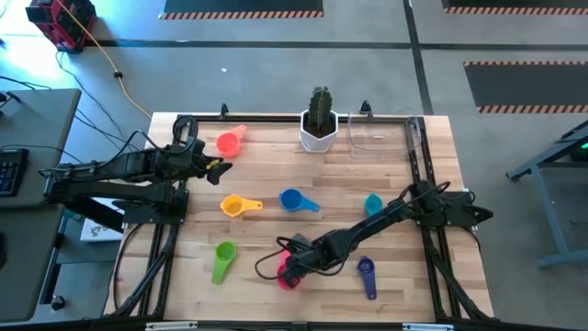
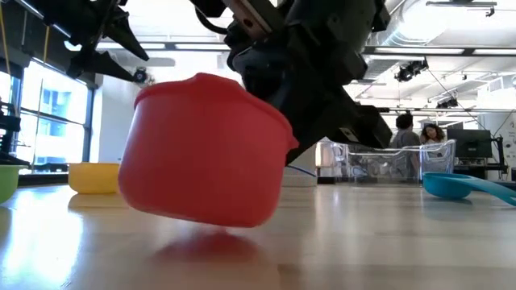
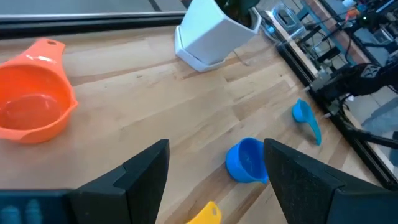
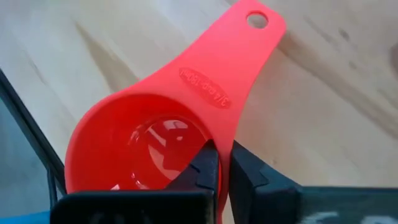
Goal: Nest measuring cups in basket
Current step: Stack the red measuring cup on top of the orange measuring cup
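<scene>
Wooden table (image 1: 303, 179) under both arms, workshop room beyond in the low view, two people far back by a desk.

Nearest the front edge: right gripper (image 1: 290, 268) low over the boards, jaws pinched together on the rim of the pink cup (image 4: 155, 134), one finger inside the bowl and one outside. Cup tilted in the low view, its far side lifted, its near lower edge close to the wood or just touching; cannot tell which. Handle pointing away from the fingers in the right wrist view.

Alongside at the front: green cup (image 1: 223, 260) to the left, purple cup (image 1: 367, 273) to the right, both well apart from the held one. Mid-table: yellow cup (image 1: 236, 205), blue cup (image 1: 295, 200), teal cup (image 1: 372, 204), all lying loose. Further back: orange cup (image 1: 228, 142) near the left rear corner, with the left gripper (image 1: 216, 168) hovering just beside it, jaws spread wide and empty. At the rear edge: white pot with cactus (image 1: 319, 124), and right beside it the clear basket (image 1: 369, 131), seemingly with no cup in it yet.

Step in hand, by judgement: first pick, cup just gripped. Next move likely calls for a clean lift, a carry across the table over the teal cup toward the rear, then a level release inside the basket without nudging the pot. Thin rim grip, so some risk of the cup swinging or slipping on the way.
</scene>
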